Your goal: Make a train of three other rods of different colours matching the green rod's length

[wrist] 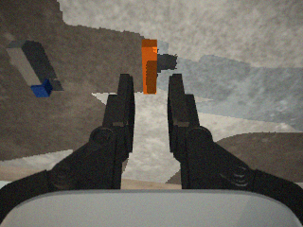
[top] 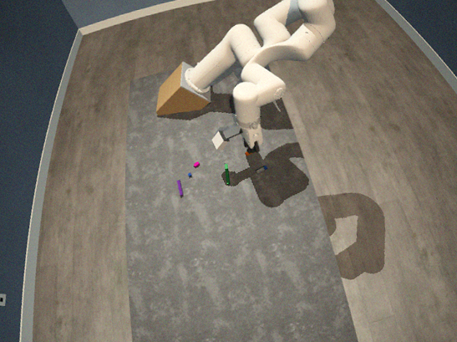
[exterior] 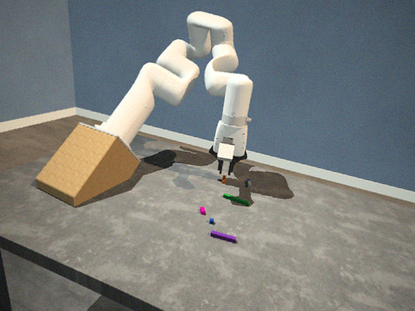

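My claw (wrist: 151,90) hangs over the orange rod (wrist: 150,66) on the bench (exterior: 304,265), jaws narrowly parted and holding nothing (green rod (exterior: 237,199) nearby).

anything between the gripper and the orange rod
Nothing. In the wrist view the gripper hangs part open and holds nothing; only bare table top shows between its fingers and the orange rod below.
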